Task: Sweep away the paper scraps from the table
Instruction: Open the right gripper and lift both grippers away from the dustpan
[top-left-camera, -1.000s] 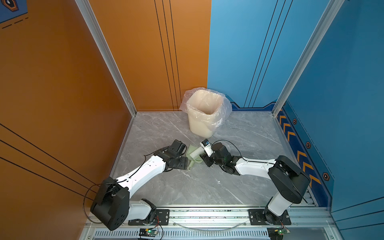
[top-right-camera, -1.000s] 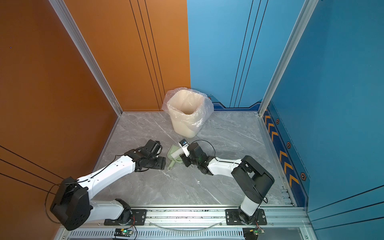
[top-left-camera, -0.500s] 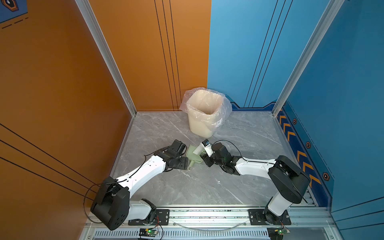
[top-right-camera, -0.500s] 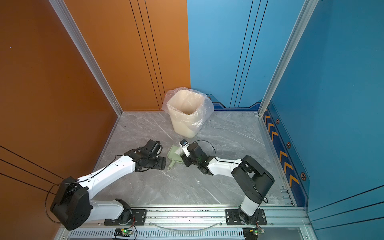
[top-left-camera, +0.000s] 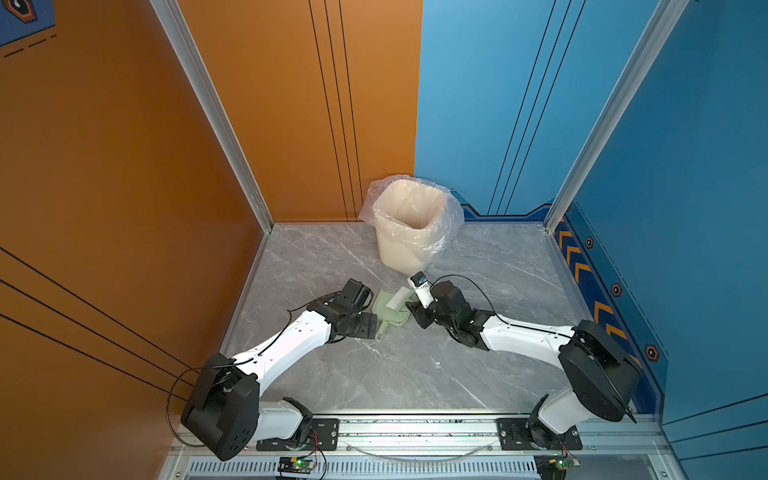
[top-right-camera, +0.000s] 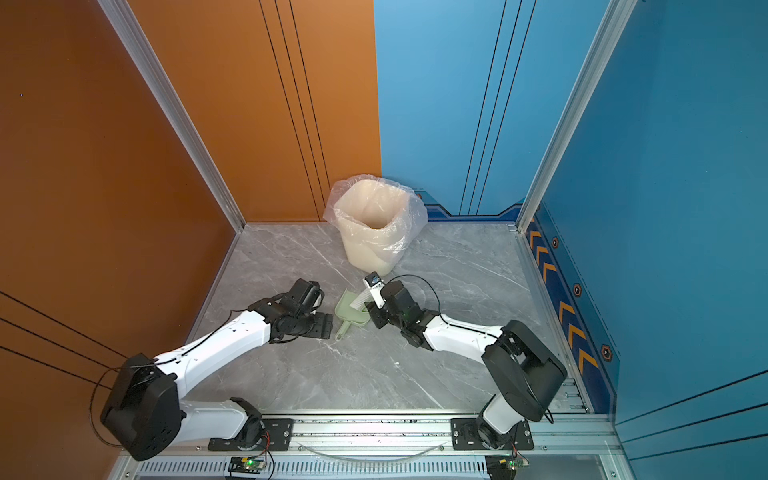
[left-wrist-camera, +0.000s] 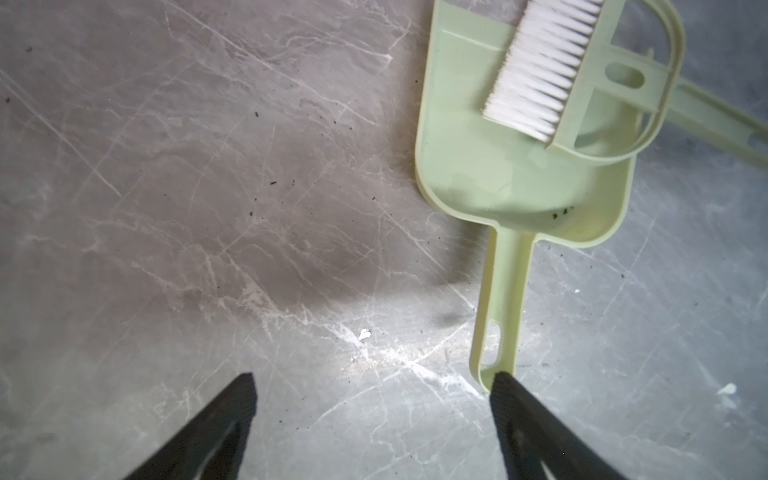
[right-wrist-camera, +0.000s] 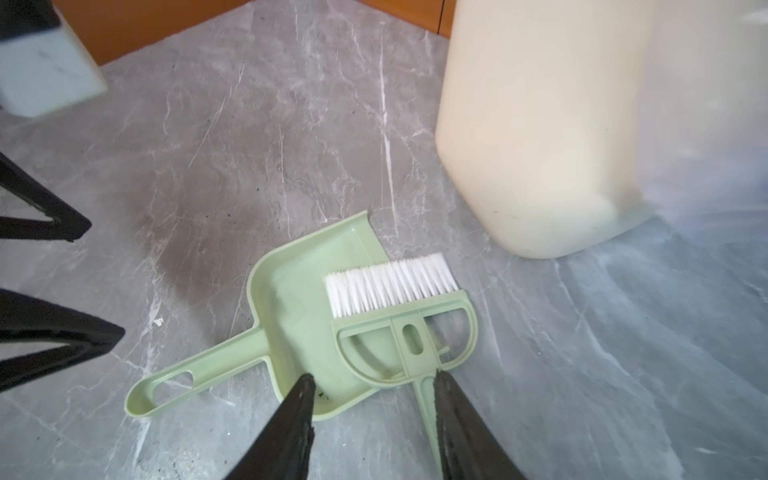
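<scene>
since 1 s ago: opens left gripper (left-wrist-camera: 374, 376) wide, leaves pale green plastic dustpan (left-wrist-camera: 498, 178) flat on grey marble table (left-wrist-camera: 208, 187). lifts right gripper (right-wrist-camera: 374, 375) half-open away from white-bristled brush (right-wrist-camera: 390, 286) handle. finds a few small paper scraps still on table, dark specks in pan; prob. not done.

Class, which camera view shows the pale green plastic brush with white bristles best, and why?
The right wrist view: the pale green plastic brush with white bristles shows its whole head, close. The left wrist view crops the brush; in both top views it is tiny.

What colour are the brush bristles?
White; the bristles show best in the right wrist view.
</scene>
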